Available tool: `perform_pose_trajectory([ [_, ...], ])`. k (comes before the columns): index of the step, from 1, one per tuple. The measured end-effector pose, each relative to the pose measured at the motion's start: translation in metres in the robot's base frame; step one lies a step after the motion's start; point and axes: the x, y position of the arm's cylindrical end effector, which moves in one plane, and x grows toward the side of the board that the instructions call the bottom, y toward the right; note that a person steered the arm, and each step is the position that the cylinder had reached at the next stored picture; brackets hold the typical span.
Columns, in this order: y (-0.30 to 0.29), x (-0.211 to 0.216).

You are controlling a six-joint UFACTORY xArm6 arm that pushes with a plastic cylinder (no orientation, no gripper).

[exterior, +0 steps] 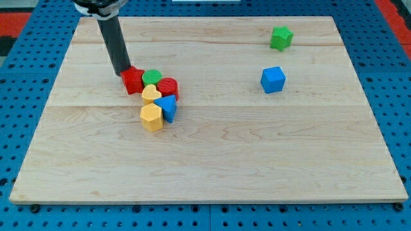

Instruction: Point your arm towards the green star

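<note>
Rod down near board's [212,160] top-left corner — my tip [123,73] touching left side of red block [133,81]. No jaws on this rig, plain rod, nothing grasped. Cluster packed tight there: green round [151,77], red cylinder [168,86], yellow heart [151,94], blue piece [168,107], yellow hexagon [151,117]. Green star [280,38] far off near top-right corner — well apart from tip. Blue cube [272,79] just below star.

i am viewing a pale wooden board [257,160] lying on a blue pegboard [26,96]. sitting clustered at its upper left are a red block [133,80], green cylinder [152,77], red cylinder [168,86], yellow heart [151,94], blue block [168,106] and yellow hexagon [151,117]. a green star [280,38] and blue cube [272,79] are sitting apart at the upper right.
</note>
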Motion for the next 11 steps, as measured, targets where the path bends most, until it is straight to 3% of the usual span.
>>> perform_pose_trajectory([
  [1, 0.006, 0.027],
  [2, 0.005, 0.029],
  [3, 0.023, -0.037],
  [4, 0.080, -0.076],
  [6, 0.254, -0.107],
  [7, 0.246, -0.142],
  [8, 0.339, -0.162],
  [9, 0.353, -0.120],
  [11, 0.292, -0.092],
])
